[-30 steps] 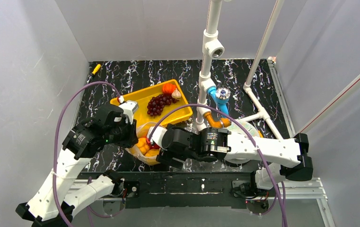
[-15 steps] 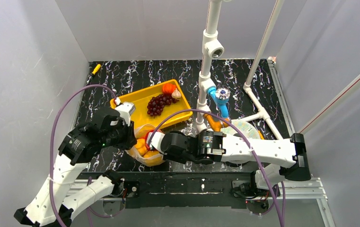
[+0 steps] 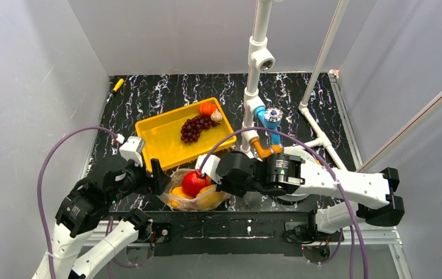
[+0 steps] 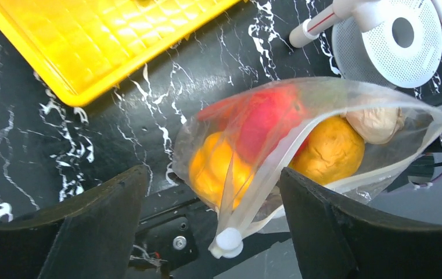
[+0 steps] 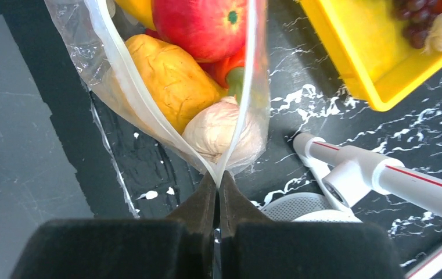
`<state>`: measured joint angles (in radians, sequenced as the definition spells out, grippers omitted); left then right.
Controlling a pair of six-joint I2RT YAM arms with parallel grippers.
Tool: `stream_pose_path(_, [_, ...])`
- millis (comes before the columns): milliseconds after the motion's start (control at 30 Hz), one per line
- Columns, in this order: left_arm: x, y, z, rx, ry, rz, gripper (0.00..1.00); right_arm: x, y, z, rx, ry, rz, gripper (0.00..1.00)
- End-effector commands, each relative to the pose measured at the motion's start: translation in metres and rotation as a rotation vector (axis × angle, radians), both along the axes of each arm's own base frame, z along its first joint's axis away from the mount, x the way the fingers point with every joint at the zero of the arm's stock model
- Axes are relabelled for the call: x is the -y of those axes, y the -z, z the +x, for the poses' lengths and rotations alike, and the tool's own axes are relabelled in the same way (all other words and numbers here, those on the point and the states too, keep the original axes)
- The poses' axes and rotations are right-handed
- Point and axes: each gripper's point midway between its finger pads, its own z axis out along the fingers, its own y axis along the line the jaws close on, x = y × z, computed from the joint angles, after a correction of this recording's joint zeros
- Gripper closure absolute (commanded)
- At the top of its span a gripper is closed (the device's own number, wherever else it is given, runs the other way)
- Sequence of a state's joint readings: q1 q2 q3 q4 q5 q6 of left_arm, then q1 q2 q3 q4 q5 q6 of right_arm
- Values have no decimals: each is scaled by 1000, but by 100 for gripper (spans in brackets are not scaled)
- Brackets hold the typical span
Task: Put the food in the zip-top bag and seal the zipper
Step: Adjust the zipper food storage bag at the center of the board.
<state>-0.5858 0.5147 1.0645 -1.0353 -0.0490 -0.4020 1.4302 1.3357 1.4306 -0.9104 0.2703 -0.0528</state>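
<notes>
- Two risks sit at the left. Your left gripper [image 4: 212, 192] stands wide with a finger on either side of the bag [image 4: 247, 133] and grips nothing. That end of the bag, at the table's near edge, could sag or slide.
- The zipper [image 4: 276, 158] gapes along the mouth, and its white slider [image 4: 225, 242] hangs low. If you close on loose film instead, I judge the seal won't run.
- Grapes [image 3: 193, 128], an orange piece [image 3: 207, 108] and a pale bulb [image 3: 216, 116] lie in the yellow tray [image 3: 160, 131], well apart from the bag (sealing now strands them).
- Your right gripper [image 5: 217, 186] is pinched tight on the mouth's far corner. A hard pull could slip the thin plastic free.
- Farther right, the white spool [image 4: 375, 55] and pipe frame [image 3: 253, 87] crowd that arm.
</notes>
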Motion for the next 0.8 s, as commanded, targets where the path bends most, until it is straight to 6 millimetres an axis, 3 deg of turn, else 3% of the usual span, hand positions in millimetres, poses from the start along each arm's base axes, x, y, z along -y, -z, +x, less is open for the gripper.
stream_pose_path(0, [15,5,-7,-5,20,-120,20,-9,11,-8,-116,-52,6,99])
stream_pose_path(67, [26,-5,-14,72,134,-160,24,-7,12,-5,-148,-48,6,99])
stream_pose_path(267, [54,-28,-35,299,438,-247,14,2,15,5,-181,-21,-4,99])
stream_pose_path(467, [70,-29,-50,236,642,-204,17,5,9,2,-224,-35,32,99])
stream_pose_path(567, [66,-17,-40,125,607,-121,18,7,7,3,-228,-38,45,99])
stream_pose_path(667, [53,-2,-30,-65,512,-1,28,9,5,8,-220,-25,52,99])
stream_pose_path(767, [41,-6,-31,-220,380,40,29,8,3,9,-221,-25,65,99])
